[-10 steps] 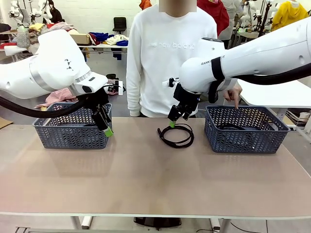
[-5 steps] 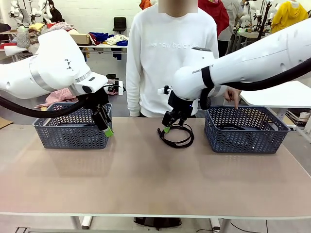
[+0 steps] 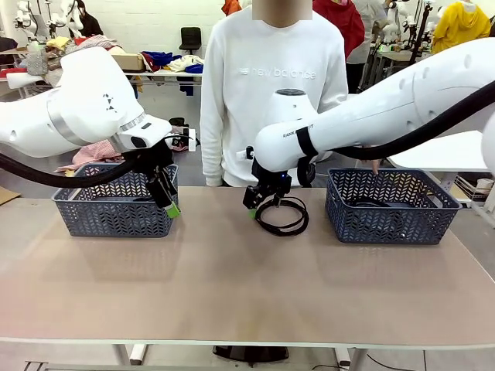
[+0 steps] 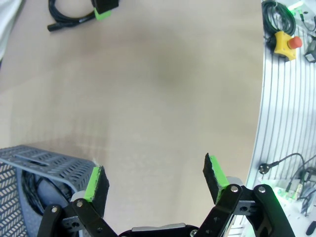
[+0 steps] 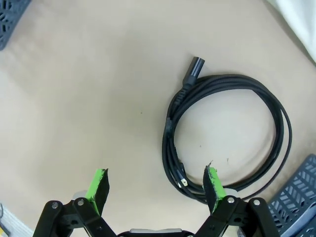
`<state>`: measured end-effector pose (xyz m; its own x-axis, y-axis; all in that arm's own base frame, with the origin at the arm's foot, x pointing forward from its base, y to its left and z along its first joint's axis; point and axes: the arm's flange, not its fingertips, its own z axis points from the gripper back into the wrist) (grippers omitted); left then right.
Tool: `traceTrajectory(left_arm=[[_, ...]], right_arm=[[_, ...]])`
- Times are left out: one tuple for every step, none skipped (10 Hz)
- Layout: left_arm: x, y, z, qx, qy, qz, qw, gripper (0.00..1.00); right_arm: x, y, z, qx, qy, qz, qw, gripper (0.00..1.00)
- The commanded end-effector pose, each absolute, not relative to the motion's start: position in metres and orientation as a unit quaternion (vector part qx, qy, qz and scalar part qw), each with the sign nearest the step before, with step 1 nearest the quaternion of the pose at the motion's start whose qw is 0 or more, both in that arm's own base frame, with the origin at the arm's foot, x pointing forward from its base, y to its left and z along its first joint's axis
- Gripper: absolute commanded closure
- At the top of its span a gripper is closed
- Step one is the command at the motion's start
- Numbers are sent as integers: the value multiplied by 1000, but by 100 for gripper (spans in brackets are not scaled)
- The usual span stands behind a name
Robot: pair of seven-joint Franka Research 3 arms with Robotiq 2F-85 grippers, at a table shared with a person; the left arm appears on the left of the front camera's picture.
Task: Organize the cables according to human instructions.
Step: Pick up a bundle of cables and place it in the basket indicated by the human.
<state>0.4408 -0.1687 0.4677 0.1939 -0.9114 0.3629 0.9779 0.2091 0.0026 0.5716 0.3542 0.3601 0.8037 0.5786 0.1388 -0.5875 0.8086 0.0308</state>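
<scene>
A coiled black cable (image 3: 285, 217) lies on the table in front of the person, between the two baskets. My right gripper (image 3: 254, 209) hangs open just over the coil's left edge. In the right wrist view the cable (image 5: 169, 129) curls past the right finger, its plug (image 5: 195, 66) pointing away, and the gripper (image 5: 155, 185) holds nothing. My left gripper (image 3: 172, 207) is open in front of the left basket (image 3: 112, 216), also open and holding nothing in its wrist view (image 4: 155, 178). Another black cable (image 4: 29, 187) lies inside that basket. A cable (image 3: 371, 203) rests in the right basket (image 3: 390, 220).
The person in a white sweatshirt (image 3: 267, 85) stands at the far edge, with a hand (image 3: 377, 164) mostly hidden behind my right arm above the right basket. A yellow emergency button (image 4: 285, 42) sits on the rail beside the table.
My right gripper has swung left and slightly lower, from above the coil's top to its left edge. The left arm and the cable have not moved.
</scene>
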Motion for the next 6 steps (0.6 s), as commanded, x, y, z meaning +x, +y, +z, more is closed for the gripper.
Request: traceTrajectory(left_arm=[[441,-165,469,-115,-144,-624,760,0],[441,-165,469,-115,-144,-624,760,0],[441,-165,469,-115,-144,-624,760,0],[441,-165,469,-115,-144,-624,760,0],[441,-165,469,-115,-144,-624,760,0],[441,-165,469,-115,-144,-624,760,0]], right_arm=[[586,364,357,9,-46,291,956,0],[591,366,354,4,-41,289,957,0],[596,368,351,6,-38,289,957,0],[602,370,347,8,-35,289,957,0],[606,371,343,12,-30,289,957,0],[609,372,338,13,-27,289,957,0]])
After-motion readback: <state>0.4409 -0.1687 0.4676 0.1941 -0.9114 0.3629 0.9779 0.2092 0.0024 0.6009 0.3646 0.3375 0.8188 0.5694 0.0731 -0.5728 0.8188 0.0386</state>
